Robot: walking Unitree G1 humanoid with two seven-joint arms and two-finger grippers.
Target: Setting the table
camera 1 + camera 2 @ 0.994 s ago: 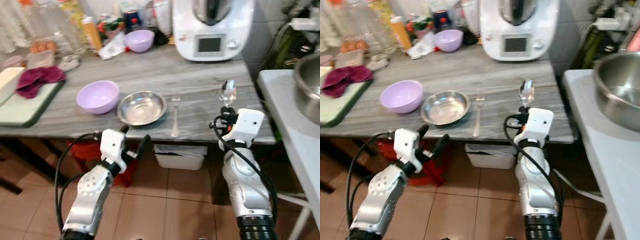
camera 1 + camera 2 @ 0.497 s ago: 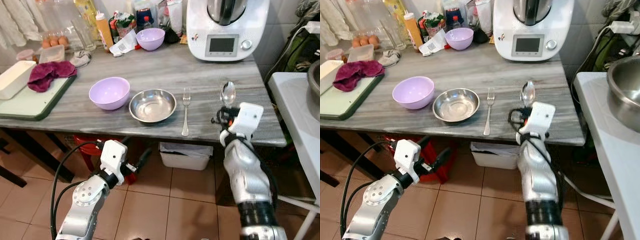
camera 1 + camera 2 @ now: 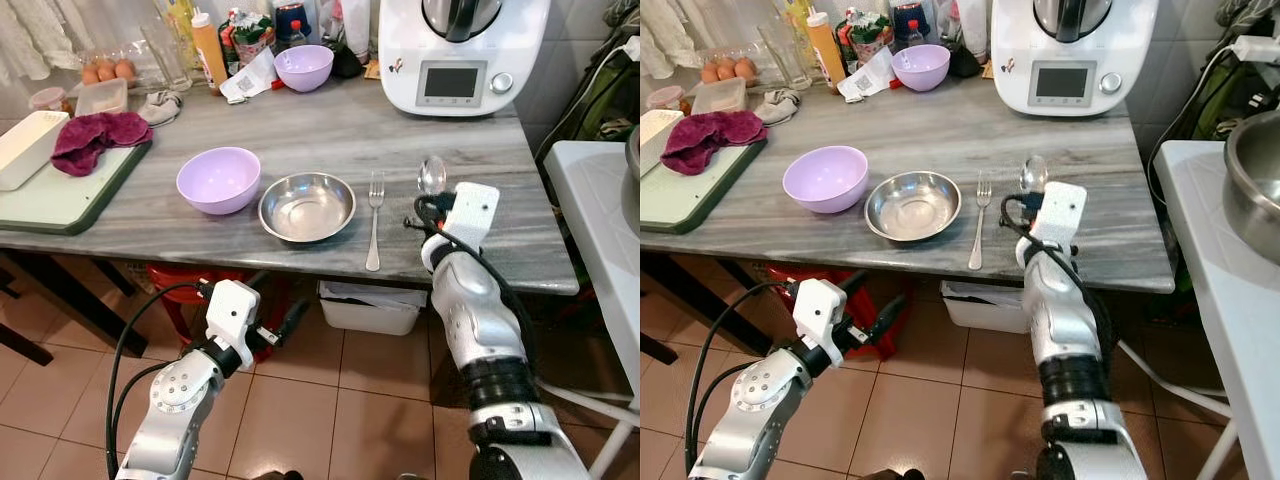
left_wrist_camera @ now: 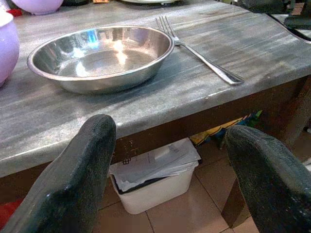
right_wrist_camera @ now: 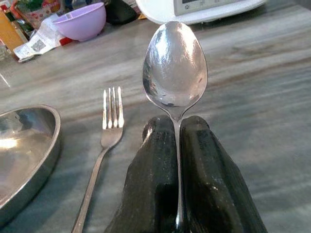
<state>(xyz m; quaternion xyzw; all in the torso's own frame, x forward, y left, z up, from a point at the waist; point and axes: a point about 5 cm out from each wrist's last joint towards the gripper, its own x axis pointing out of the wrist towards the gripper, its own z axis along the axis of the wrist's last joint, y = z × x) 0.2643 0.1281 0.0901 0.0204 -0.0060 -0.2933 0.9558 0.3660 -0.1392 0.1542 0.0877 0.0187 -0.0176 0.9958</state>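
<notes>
A: Starting at the left, why does the left tool (image 3: 285, 320) hang below the worktop (image 3: 300, 130) edge?

B: It looks idle. Its two black fingers (image 4: 77, 179) stand spread apart with nothing between them, pointed at the worktop's front edge, so it has no part in this step.

A: And the place setting above it?

B: The lilac bowl (image 3: 218, 179) sits beside the steel dish (image 3: 307, 206), near the front edge within a diner's reach. The fork (image 3: 373, 215) lies just right of the dish, tines pointing away from the edge, as cutlery usually goes.

A: Then the spoon (image 3: 432, 176)?

B: The right tool (image 3: 1031, 212) has its fingers pinched tight on the handle, bowl of the spoon pointing ahead over the worktop, just right of the fork. Gripping the handle close behind the bowl keeps the spoon steady and, I'd judge, lets it be laid down parallel to the fork
</notes>
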